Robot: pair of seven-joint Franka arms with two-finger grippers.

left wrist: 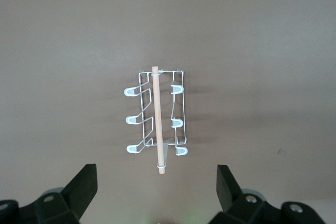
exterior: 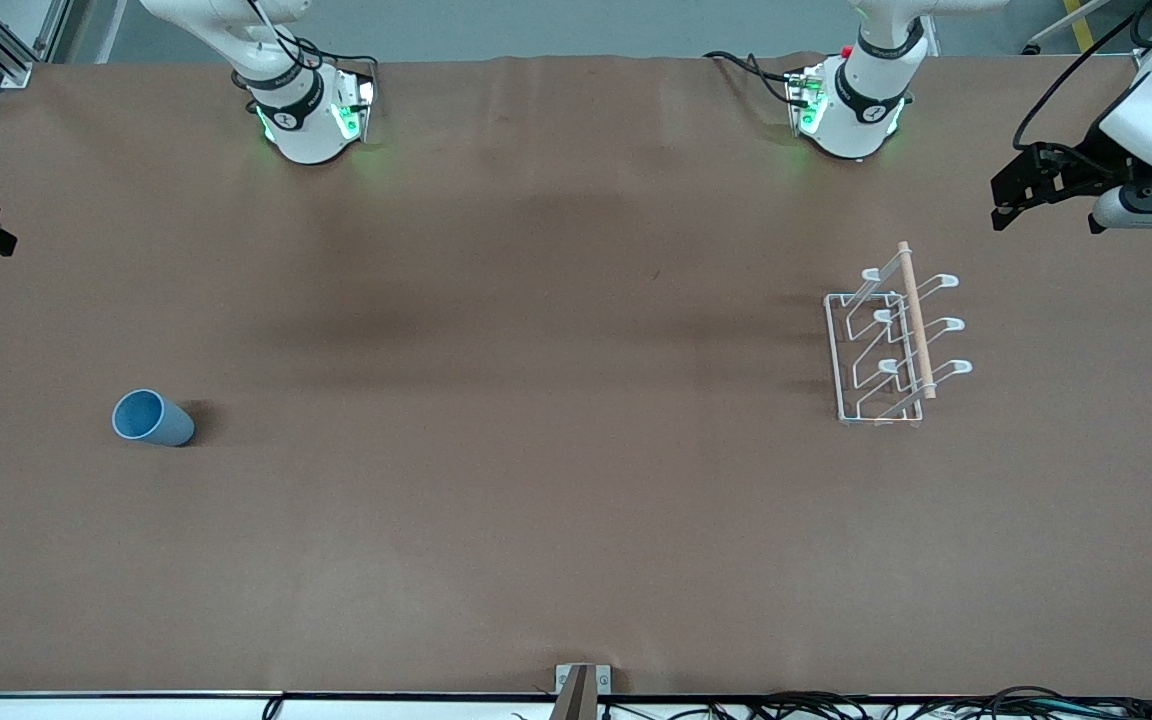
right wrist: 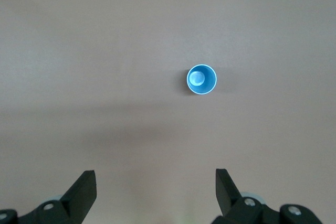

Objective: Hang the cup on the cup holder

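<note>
We see the cup (exterior: 153, 418) upright at lower left of the bench (exterior: 536, 500), the cup holder (exterior: 894, 340) at right. Left claw (left wrist: 156, 188) and right claw (right wrist: 155, 190) hover released.

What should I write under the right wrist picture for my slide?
Right gripper, fingers open, high above the upright blue cup on the brown table.

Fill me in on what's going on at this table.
Nothing is being handled yet. The cup stands upright, mouth up, toward the right arm's end of the table; the cup holder sits toward the left arm's end, its prongs bare. The right gripper hangs open high over the cup, and the left gripper hangs open over the table beside the holder.
</note>
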